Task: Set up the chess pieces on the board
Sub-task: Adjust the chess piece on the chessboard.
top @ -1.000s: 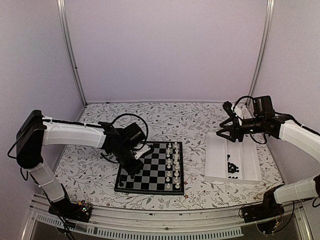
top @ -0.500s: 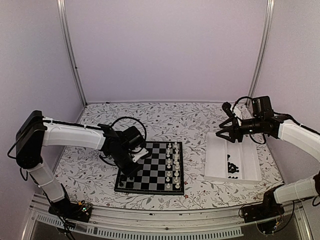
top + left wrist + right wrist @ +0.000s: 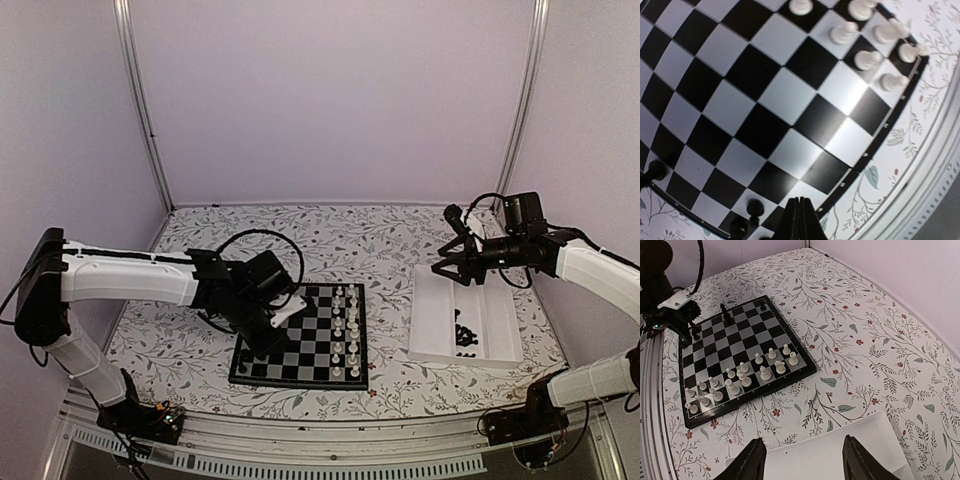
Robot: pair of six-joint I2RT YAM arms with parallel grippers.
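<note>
Top external shows the setup over half done: a few black chess pieces on the board at its left edge, most in the tray beneath the parted right gripper; left gripper pinched together, empty.

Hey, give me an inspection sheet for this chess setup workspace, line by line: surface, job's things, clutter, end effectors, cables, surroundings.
Surface: floral-patterned table.
Job's things: board lies flat by the left arm; a few black chess pieces stand at its left edge, more lie in the white tray; white pieces stand along its right side.
Clutter: nothing seen.
End effectors: left end effector shut, nothing seen in it, over the board's left edge; right end effector open, empty, above the tray's far end.
Cables: black cable loop at the left wrist, black cable at the right wrist.
Surroundings: pale walls, metal corner posts.
</note>
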